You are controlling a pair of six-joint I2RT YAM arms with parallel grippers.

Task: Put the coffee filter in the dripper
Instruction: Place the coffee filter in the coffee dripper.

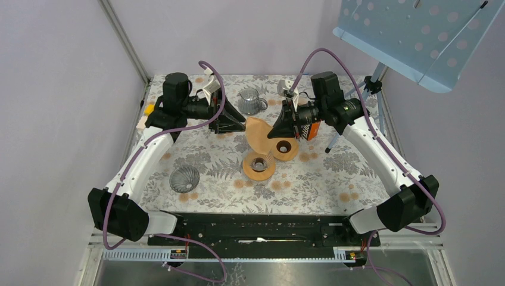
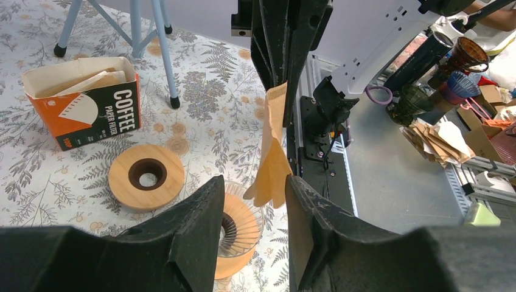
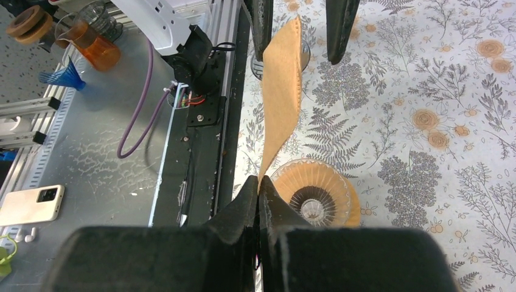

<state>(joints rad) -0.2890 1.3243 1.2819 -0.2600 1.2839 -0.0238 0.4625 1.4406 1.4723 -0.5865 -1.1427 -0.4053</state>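
1. Glass is seen nearest: a ribbed glass cone [image 1: 184, 179] is left by itself on the left side of the table [image 1: 333, 179].
2. A little farther in, the dripper [image 1: 259, 165] is set on a round wooden base near the middle. Nothing is in it yet.
3. Just behind it, a wooden ring [image 1: 286, 149] is laid flat on the cloth.
4. Above and a bit behind the dripper, the coffee filter [image 3: 281, 91] is held up in the air between both arms. It is not in the dripper yet.
5. One end of the paper is pinched tight by the right gripper [image 3: 258, 191], which is closed on it.
6. The other end is framed by the left gripper [image 2: 254, 182]. Its jaws are held apart, one on each side of the paper, and the paper does not look squeezed by them.
7. To do this step well, the flat paper should be opened into a cone. Only a small bit of the edge should be taken, and softly, since thin paper is torn or bent with ease. The point should be aimed down at the dripper's middle hole and let down slowly.
8. Farthest back, the filter box [image 1: 309, 129] and the glass jug [image 1: 250, 100] should not be bumped.
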